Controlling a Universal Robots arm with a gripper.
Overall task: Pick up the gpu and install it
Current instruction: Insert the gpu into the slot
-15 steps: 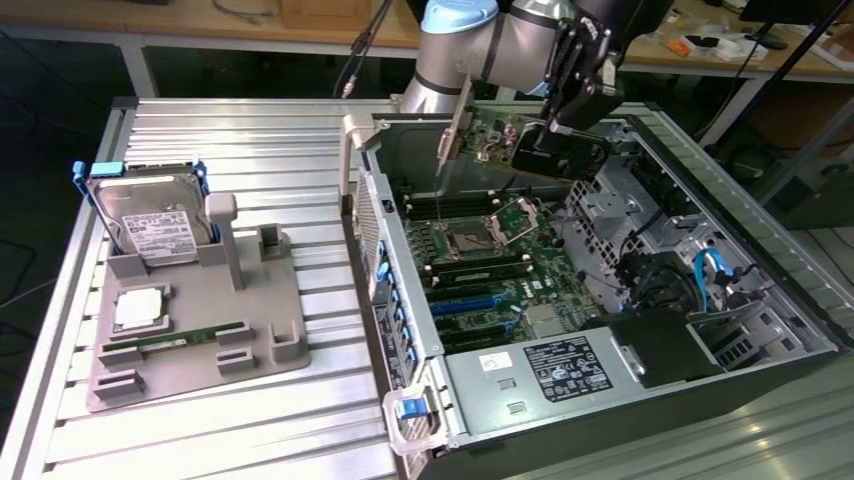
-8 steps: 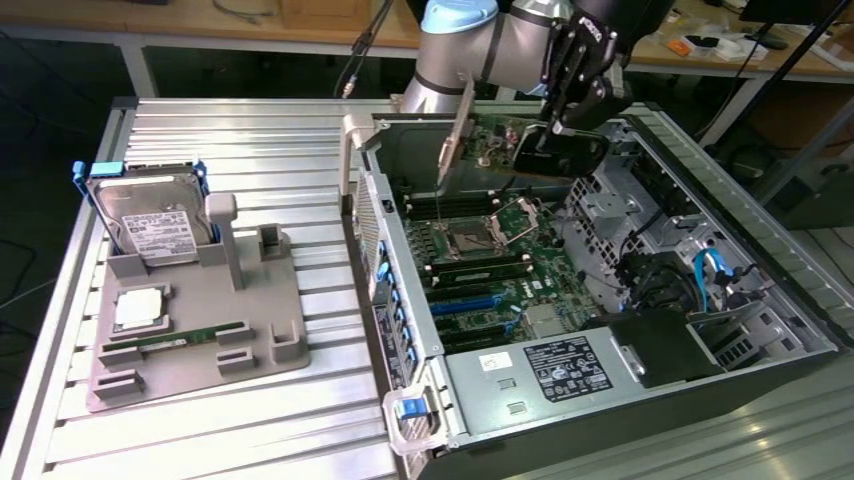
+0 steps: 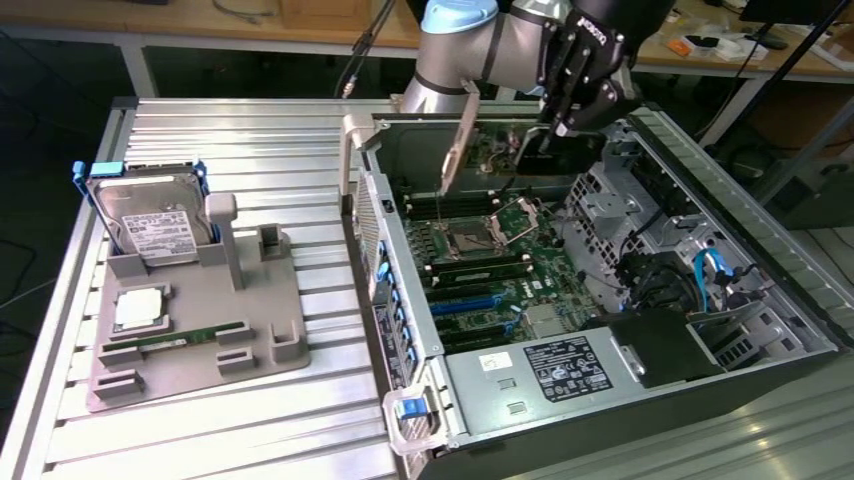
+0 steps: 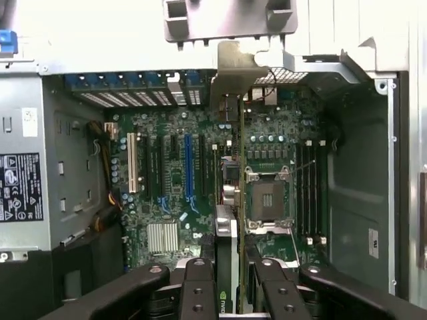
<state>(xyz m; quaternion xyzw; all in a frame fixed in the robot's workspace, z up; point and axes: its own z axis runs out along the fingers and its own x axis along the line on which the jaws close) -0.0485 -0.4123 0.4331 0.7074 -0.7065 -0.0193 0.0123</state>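
Note:
The gpu [image 3: 538, 160] hangs edge-down over the open computer case [image 3: 747, 300], its silver bracket [image 3: 455, 150] pointing toward the case's rear wall. My gripper [image 3: 565, 122] is shut on its upper edge. In the wrist view the card [image 4: 227, 247] runs edge-on between my black fingers [image 4: 197, 288], with its bracket [image 4: 237, 67] at the far end near the rear slot openings. It hovers above the motherboard [image 4: 173, 193], beside the CPU socket [image 4: 267, 200] and over the row of expansion slots [image 4: 189, 167]. Whether the card touches a slot I cannot tell.
A grey holder tray [image 3: 200, 330] on the slatted table at the exterior view's left carries a silver hard drive in a blue frame [image 3: 150, 215], a CPU chip [image 3: 140, 308] and a green RAM stick [image 3: 180, 340]. The power supply [image 3: 561, 365] and drive cage [image 3: 627, 200] crowd the case.

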